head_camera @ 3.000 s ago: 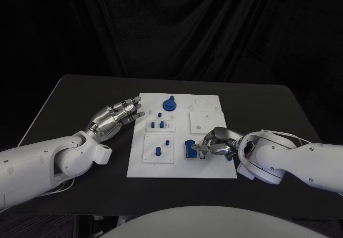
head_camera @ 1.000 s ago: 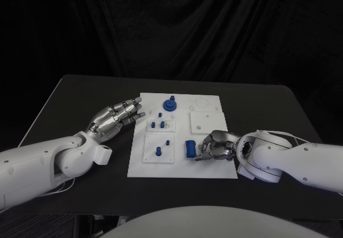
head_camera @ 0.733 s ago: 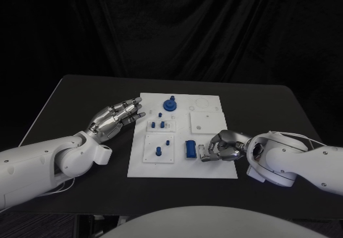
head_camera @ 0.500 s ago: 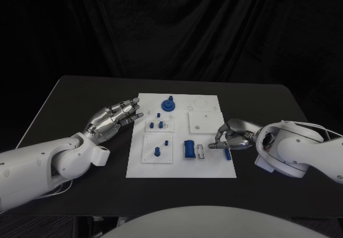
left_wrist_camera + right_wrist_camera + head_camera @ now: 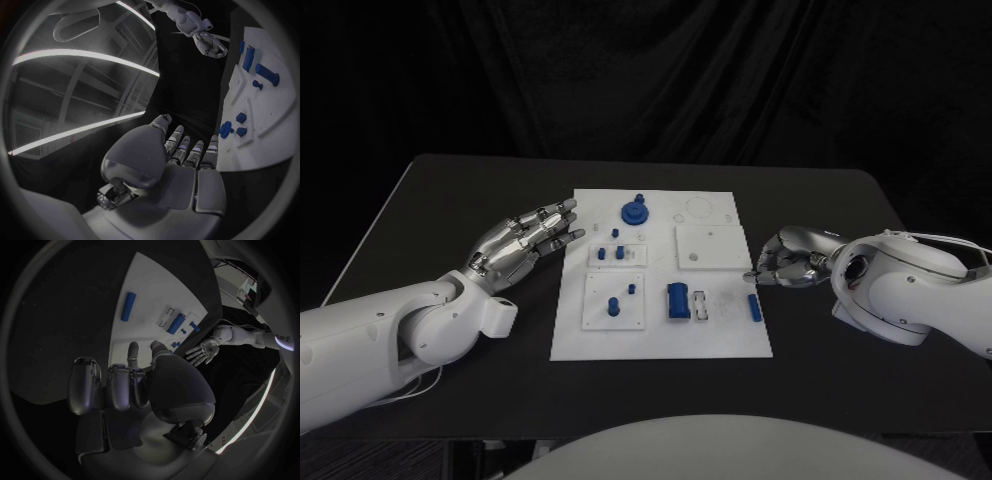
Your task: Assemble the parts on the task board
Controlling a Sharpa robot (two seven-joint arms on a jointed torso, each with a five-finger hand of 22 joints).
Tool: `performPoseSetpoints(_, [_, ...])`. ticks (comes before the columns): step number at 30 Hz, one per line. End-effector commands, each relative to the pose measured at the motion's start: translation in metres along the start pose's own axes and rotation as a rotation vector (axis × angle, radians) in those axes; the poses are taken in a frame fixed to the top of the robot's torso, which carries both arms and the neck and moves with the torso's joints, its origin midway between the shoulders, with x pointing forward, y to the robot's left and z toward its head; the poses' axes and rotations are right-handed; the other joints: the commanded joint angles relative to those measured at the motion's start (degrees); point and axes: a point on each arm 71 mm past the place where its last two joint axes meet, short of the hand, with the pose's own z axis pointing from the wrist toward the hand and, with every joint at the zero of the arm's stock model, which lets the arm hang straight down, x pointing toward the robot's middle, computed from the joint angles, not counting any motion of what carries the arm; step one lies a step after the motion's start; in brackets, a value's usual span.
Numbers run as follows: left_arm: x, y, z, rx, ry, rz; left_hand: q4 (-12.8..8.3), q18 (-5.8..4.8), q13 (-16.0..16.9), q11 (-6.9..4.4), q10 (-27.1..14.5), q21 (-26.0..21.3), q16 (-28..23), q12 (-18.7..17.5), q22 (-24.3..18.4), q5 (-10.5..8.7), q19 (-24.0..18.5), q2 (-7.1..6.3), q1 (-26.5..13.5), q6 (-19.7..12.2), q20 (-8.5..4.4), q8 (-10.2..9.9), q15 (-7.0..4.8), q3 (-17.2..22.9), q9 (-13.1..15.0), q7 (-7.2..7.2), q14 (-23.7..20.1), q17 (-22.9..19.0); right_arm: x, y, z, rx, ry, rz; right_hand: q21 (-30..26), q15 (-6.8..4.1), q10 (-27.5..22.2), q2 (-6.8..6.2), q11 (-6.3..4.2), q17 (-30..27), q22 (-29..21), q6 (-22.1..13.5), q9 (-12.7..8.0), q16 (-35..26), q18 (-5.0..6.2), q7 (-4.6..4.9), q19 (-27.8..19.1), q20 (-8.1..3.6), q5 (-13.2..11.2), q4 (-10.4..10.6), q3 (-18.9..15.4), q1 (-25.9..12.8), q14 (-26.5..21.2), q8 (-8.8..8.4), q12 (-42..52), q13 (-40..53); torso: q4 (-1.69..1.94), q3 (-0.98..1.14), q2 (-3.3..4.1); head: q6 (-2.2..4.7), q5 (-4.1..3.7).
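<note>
Since the thin blue peg (image 5: 754, 306) lies lengthwise along the board's (image 5: 661, 345) right edge, I see my right hand (image 5: 790, 260), fingers curled and empty, nearest it.

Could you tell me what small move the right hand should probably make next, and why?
Probably reach back to the slim blue part lying loose near the task board's right edge and pinch it. The right hand holds nothing and sits just off that edge, and the part is not seated in any slot.
</note>
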Motion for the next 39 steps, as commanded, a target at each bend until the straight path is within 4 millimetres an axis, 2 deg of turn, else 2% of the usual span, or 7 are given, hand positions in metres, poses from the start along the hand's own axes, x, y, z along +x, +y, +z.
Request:
performPoseSetpoints(1, [0.001, 0.000, 0.001, 0.012, 0.007, -0.010, -0.1, -0.53, 0.0, 0.38, 0.0, 0.3, 0.4, 0.3, -0.1, 0.39, 0.3, 0.00, -0.4, 0.3, 0.02, 0.2, 0.24, 0.3, 0.1, -0.12, 0.1, 0.1, 0.002, -0.005, 0.001, 0.062, -0.013, -0.092, -0.2, 0.24, 6.0, -0.38, 0.19, 3.3, 11.4, 0.5, -0.2, -0.2, 0.54, -0.12, 2.3, 0.34, 2.0, 0.4, 0.4, 0.7, 3.8, 0.18, 0.2, 15.1, 0.00, 0.09, 0.13, -0.01, -0.50])
performPoseSetpoints(4, [0.002, 0.001, 0.002, 0.012, 0.008, -0.011, -0.1, -0.53, 0.0, 0.39, 0.0, 0.3, 0.4, 0.3, -0.1, 0.42, 0.3, 0.01, -0.3, 0.2, 0.02, 0.2, 0.24, 0.4, 0.0, -0.12, 0.1, 0.1, 0.005, -0.006, 0.002, 0.071, 0.001, -0.104, -0.2, 0.22, 6.0, -0.42, 0.18, 3.2, 11.4, 0.5, -0.2, -0.2, 0.53, -0.13, 2.4, 0.33, 2.2, 0.4, 0.5, 0.8, 3.8, 0.19, 0.2, 15.1, 0.06, 0.14, 0.18, -0.01, -0.76])
performPoseSetpoints(10, [0.001, 0.001, 0.002, 0.009, 0.008, -0.011, -0.1, -0.53, 0.0, 0.42, 0.0, 0.2, 0.4, 0.3, -0.1, 0.47, 0.3, 0.03, -0.3, 0.2, 0.01, 0.2, 0.23, 0.4, 0.0, -0.10, 0.0, 0.0, 0.015, -0.008, 0.004, 0.081, 0.036, -0.121, -0.2, 0.22, 6.0, -0.45, 0.18, 3.2, 11.4, 0.5, -0.3, -0.2, 0.54, -0.12, 2.3, 0.32, 2.2, 0.5, 0.4, 0.8, 3.8, 0.17, 0.2, 15.1, -0.12, 0.18, 0.17, -0.01, -0.53])
performPoseSetpoints(17, [0.001, 0.002, 0.001, 0.005, 0.009, -0.012, -0.1, -0.53, 0.0, 0.42, 0.0, 0.2, 0.4, 0.3, -0.1, 0.47, 0.3, 0.03, -0.3, 0.2, 0.01, 0.2, 0.23, 0.4, 0.0, -0.10, 0.0, 0.0, 0.025, -0.006, 0.007, 0.081, 0.071, -0.136, -0.3, 0.21, 6.0, -0.43, 0.20, 3.2, 11.4, 0.4, -0.4, -0.2, 0.56, -0.08, 2.3, 0.30, 1.6, 0.8, 0.4, 0.7, 3.8, 0.08, 0.2, 15.1, 0.00, 0.14, 0.08, -0.01, -0.71])
performPoseSetpoints(24, [0.001, 0.003, 0.001, 0.002, 0.011, -0.015, -0.1, -0.53, 0.0, 0.46, 0.0, 0.2, 0.4, 0.3, -0.1, 0.50, 0.2, 0.05, -0.3, 0.2, 0.01, 0.2, 0.21, 0.5, 0.0, -0.08, 0.0, 0.0, 0.033, -0.005, 0.009, 0.082, 0.101, -0.148, 0.0, 0.21, 6.0, -0.35, 0.21, 3.4, 11.5, 0.3, -0.7, -0.1, 0.49, -0.05, 2.4, 0.28, 1.1, 0.9, 0.5, 0.8, 3.9, -0.16, 0.2, 15.1, -0.07, 0.23, 0.11, -0.01, -0.58])
performPoseSetpoints(29, [0.001, 0.003, 0.001, -0.001, 0.011, -0.016, -0.1, -0.53, 0.0, 0.51, 0.0, 0.2, 0.4, 0.3, -0.2, 0.54, 0.2, 0.07, -0.3, 0.2, 0.01, 0.2, 0.19, 0.7, 0.0, -0.05, 0.0, 0.0, 0.038, -0.005, 0.011, 0.080, 0.118, -0.152, -0.2, 0.28, 6.0, -0.31, 0.32, 3.1, 11.4, 0.0, -1.4, -0.2, 0.53, 0.11, 2.4, 0.30, 0.9, 1.0, 0.7, 1.1, 3.8, -0.86, 0.2, 15.1, -0.06, 0.20, 0.10, -0.01, -0.20])
performPoseSetpoints(39, [0.001, 0.005, -0.001, -0.008, 0.011, -0.020, -0.1, -0.53, 0.0, 0.57, 0.0, 0.2, 0.3, 0.4, -0.2, 0.57, 0.2, 0.09, -0.3, 0.2, 0.01, 0.2, 0.17, 0.8, 0.0, -0.01, 0.0, 0.0, 0.048, 0.002, 0.015, 0.052, 0.136, -0.152, -0.3, 0.49, 6.0, -0.25, 0.59, 3.0, 11.4, -0.1, -3.0, -0.3, 0.55, 0.41, 2.4, 0.44, 1.0, 0.9, 1.1, 1.8, 3.8, -2.31, 0.2, 15.1, -0.07, 0.19, 0.12, -0.01, -0.16])
